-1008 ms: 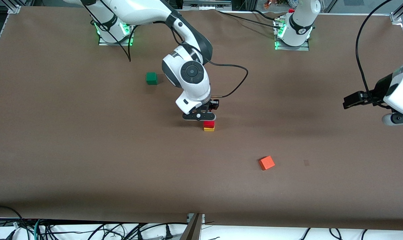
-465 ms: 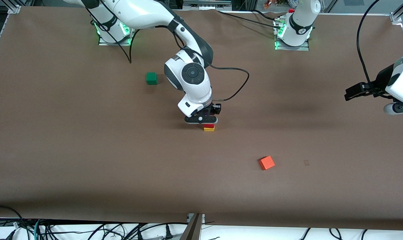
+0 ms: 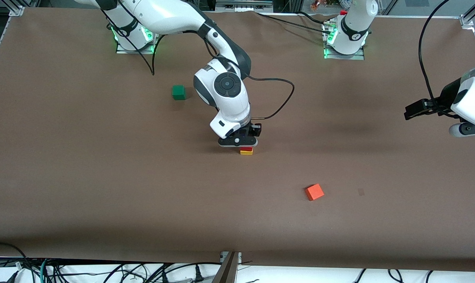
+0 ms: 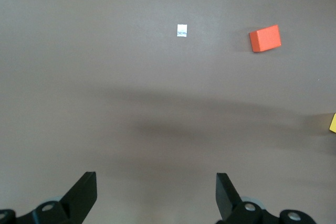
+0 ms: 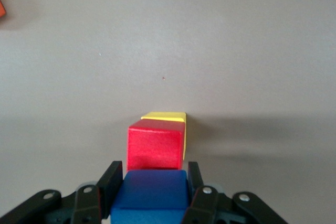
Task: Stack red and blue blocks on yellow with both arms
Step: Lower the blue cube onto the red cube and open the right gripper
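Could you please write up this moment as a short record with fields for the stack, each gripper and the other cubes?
stack: red block on yellow cube
right gripper: shut on blue block, over the stack
left gripper: open, holding nothing, waits over bare table toward the left arm's end
orange cube: alone, nearer the front camera than the stack
green cube: alone, farther from the front camera than the stack

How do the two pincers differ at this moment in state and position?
The right pincer is shut on the blue block, while the left pincer is open and holds nothing. The right pincer is over the red block, which sits on the yellow block at mid-table; the left pincer hangs over bare table at the left arm's end, where that arm waits. Both are black and two-fingered.
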`<state>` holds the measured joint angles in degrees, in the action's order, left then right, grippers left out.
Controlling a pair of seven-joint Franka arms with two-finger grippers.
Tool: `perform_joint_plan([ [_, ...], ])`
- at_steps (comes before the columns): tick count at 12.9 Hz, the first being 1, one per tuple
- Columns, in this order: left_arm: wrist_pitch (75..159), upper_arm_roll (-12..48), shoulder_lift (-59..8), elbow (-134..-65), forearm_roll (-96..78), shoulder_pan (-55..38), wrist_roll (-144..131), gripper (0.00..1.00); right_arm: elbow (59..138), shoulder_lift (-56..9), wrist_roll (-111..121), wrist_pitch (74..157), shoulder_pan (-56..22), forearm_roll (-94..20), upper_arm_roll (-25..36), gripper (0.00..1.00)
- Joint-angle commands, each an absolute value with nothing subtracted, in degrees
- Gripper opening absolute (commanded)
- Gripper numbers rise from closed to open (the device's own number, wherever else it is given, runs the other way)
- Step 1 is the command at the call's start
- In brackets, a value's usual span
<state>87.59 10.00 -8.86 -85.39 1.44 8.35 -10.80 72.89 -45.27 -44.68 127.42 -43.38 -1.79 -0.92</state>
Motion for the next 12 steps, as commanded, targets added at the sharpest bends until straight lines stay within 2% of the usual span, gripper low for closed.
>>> perform_joint_plan([
  [1, 88.07, 9.84, -8.26, -85.61, 0.44, 8.96, -9.4, 1.0, 71.63, -47.19, -45.79, 129.98, -43.86, -0.79, -0.53, 0.38],
  [12, 88.07, 9.84, -8.53, -84.81, 0.09, 8.96, -9.32, 1.0, 70.58, -47.55, -45.53, 130.25, -43.68, -0.88, -0.09, 0.39],
])
